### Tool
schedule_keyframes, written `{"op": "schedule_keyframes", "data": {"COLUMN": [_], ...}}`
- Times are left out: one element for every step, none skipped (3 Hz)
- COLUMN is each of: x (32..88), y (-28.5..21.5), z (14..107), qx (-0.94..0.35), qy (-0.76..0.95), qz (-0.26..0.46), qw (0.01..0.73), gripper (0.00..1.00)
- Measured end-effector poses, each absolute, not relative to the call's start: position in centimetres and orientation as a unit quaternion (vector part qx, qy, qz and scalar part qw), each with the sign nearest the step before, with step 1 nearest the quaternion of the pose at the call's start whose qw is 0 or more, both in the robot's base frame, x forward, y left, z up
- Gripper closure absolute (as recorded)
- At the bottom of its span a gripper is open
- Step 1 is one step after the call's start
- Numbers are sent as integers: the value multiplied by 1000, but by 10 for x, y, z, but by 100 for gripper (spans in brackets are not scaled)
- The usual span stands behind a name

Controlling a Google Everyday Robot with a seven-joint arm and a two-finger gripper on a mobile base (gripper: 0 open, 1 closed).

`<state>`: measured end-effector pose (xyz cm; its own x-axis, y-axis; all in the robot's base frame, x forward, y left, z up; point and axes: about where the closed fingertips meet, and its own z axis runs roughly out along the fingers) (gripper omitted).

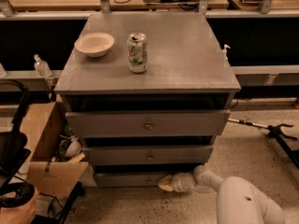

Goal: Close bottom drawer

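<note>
Gripper (166, 183) sits low at the bottom drawer (126, 179) front, right end; we can't tell its opening. Drawer's at the cabinet base. Bowl (94, 44) and can (137, 52) on top.

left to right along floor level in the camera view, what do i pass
cardboard box → bottom drawer → gripper, low against the right end of that drawer's front → white arm → black stand legs on the floor at far right
</note>
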<state>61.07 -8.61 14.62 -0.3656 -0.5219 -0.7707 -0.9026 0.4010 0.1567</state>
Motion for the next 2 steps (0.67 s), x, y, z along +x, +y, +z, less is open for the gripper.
{"op": "schedule_keyframes", "data": {"x": [613,624], "y": [-86,-83], "z": [145,144], "qx": [-462,-462], "qy": [772,771], "qz": [295,297], "qw": [322,323], "gripper": [100,100]}}
